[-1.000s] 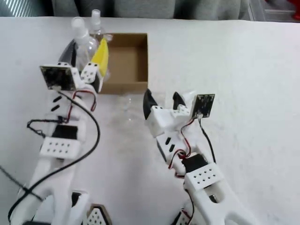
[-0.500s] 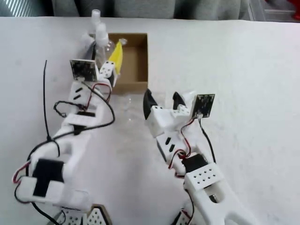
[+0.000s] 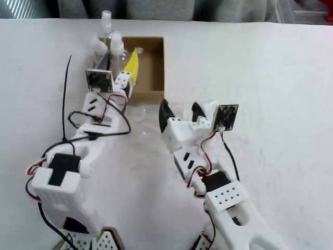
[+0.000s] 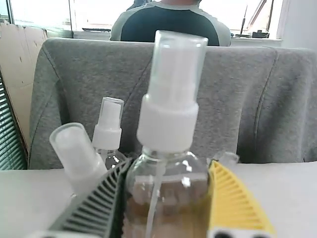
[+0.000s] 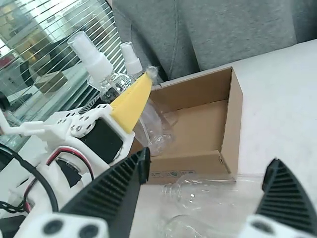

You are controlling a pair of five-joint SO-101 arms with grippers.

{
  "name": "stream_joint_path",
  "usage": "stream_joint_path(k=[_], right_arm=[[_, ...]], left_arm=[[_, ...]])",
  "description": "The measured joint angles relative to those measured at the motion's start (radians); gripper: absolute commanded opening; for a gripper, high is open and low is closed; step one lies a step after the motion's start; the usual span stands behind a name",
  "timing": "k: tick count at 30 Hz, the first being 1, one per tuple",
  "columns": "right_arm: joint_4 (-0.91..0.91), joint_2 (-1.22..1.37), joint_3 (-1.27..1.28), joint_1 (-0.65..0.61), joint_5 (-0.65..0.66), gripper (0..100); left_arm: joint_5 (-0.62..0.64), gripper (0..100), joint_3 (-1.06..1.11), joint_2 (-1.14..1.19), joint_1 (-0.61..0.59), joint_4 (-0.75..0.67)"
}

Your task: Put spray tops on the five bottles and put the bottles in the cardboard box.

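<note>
Step in hand: Boxing, by the look of it. One bottle already wears its spray top and hangs at the cardboard box (image 3: 148,96).
Left gripper (image 3: 118,57): The fingers are clamped on either side of the capped bottle (image 4: 166,178). It is held upright at the box wall nearest the left arm, and its base appears to sit just inside the rim.
Right gripper (image 3: 180,112): The jaws are spread wide with nothing between them, just in front of the box's near wall.
Uncapped bottle (image 5: 198,193): It lies on its side on the table (image 3: 260,78), just in front of the box's near wall and below the open right gripper.
Spare capped bottles: One (image 3: 106,21) stands just outside the box's far corner on the left arm's side. A second (image 4: 74,148) leans beside it.
Next move: Likely to carry the held bottle farther in over the box floor, lower it, then open the fingers. The bottle must stay upright and its base must clear the wall.
Edges: The box wall under the held bottle is the nearest snag. The two spare bottles crowd the outer side of that wall. The table's far edge runs close behind the box.
Open room: There is broad bare table beyond the box wall farthest from the left arm.
</note>
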Motion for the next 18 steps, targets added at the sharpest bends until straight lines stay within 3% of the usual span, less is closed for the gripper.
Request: stream_joint_path(k=[18], right_arm=[[0.0,0.0,0.0,0.0,0.0,33.4]], left_arm=[[0.0,2,-0.074,0.103,-0.051,-0.002]])
